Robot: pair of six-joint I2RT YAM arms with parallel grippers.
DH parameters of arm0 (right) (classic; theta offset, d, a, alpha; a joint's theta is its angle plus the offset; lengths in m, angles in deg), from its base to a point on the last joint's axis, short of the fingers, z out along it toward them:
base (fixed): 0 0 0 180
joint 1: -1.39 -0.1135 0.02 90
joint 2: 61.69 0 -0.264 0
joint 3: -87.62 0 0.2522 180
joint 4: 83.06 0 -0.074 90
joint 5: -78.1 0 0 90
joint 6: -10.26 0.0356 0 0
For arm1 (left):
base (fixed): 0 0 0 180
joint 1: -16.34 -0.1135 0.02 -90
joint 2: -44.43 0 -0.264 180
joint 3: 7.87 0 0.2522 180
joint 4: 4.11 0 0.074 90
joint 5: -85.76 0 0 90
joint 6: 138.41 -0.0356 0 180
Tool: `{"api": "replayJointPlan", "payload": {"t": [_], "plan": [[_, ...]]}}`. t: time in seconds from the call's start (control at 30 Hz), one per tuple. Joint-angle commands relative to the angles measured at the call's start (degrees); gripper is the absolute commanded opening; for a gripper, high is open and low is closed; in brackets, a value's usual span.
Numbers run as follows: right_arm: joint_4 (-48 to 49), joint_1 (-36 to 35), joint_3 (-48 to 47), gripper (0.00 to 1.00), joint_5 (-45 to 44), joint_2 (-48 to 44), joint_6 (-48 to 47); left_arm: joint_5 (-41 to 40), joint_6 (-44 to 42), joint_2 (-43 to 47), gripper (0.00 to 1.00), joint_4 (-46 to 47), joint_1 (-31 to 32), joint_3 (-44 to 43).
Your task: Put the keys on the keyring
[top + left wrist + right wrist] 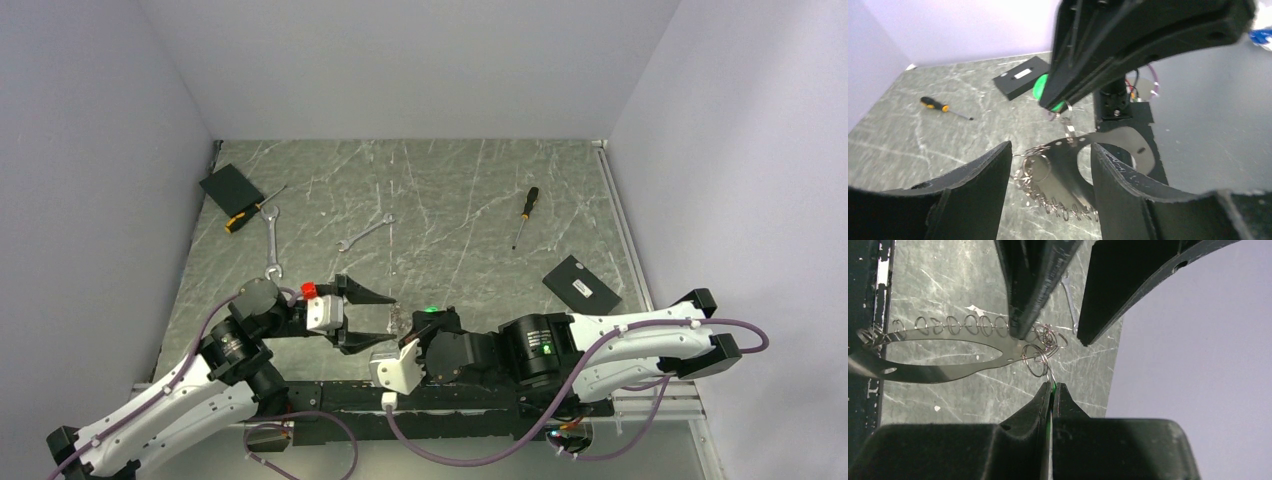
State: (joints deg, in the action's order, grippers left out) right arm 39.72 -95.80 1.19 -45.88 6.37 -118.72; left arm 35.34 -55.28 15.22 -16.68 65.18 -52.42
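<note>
A key with a bright green head [1044, 89] is pinched in my right gripper [1049, 104], which is shut; only a green sliver [1052, 388] shows between its tips [1052, 386]. A thin wire ring runs from the key down to the keyring [1068, 170], a flat grey metal oval loop [948, 347] edged with several small rings. My left gripper [1050, 147] is open, one finger on each side of the keyring's ringed end. In the top view the two grippers, left [388, 318] and right [425, 318], meet near the table's front edge.
Two silver wrenches [272, 240] [365, 233] lie at the back left. A black card [230, 188] and an orange-handled screwdriver [240, 215] are beside them. Another screwdriver [525, 215] and a black box [582, 285] lie to the right.
</note>
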Motion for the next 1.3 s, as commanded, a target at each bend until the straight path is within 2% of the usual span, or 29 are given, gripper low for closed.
{"api": "replayJointPlan", "payload": {"t": [0.0,0.03,0.1,0.23,0.33,0.47,0.6,0.67,0.77,1.03,1.27], "plan": [[3.56,-0.24,-0.52,0.00,-3.91,0.16,1.33,-15.14,8.65,1.95,0.65,2.48,0.00,0.11],[3.78,-0.20,-0.36,0.00,-4.37,0.15,1.55,-18.82,11.31,2.45,0.68,1.28,0.02,-0.41],[4.12,0.01,0.03,0.00,-5.04,0.17,1.92,-21.21,13.15,3.48,0.72,-2.63,0.04,-1.80],[2.95,1.15,-0.65,0.00,-5.22,1.02,3.98,-22.29,14.86,5.67,0.74,-8.81,0.05,-4.20],[1.32,2.56,-2.14,0.00,-5.84,2.28,5.26,-26.94,17.65,6.13,0.75,-13.42,0.01,-6.33],[-0.61,4.40,-4.08,0.00,-6.62,4.04,7.18,-38.29,28.67,3.79,0.74,-17.75,0.04,-9.35],[-2.19,6.20,-5.68,0.00,-7.38,6.04,9.13,-38.25,29.83,-1.29,0.75,-21.14,0.07,-12.84],[-2.89,7.26,-6.82,0.00,-7.68,6.74,10.21,-35.91,28.69,-2.05,0.80,-19.04,0.07,-12.12],[-3.80,9.18,-9.09,0.00,-7.36,7.58,11.78,-33.41,24.56,-0.61,0.98,-14.43,0.04,-8.70],[-10.46,13.12,-16.12,0.00,-4.86,11.03,17.27,-30.64,16.21,2.16,1.00,0.21,0.08,-1.06],[-15.57,15.53,-20.88,0.00,-3.84,14.46,21.45,-25.23,17.66,-0.18,0.99,13.18,0.11,2.62]]}}
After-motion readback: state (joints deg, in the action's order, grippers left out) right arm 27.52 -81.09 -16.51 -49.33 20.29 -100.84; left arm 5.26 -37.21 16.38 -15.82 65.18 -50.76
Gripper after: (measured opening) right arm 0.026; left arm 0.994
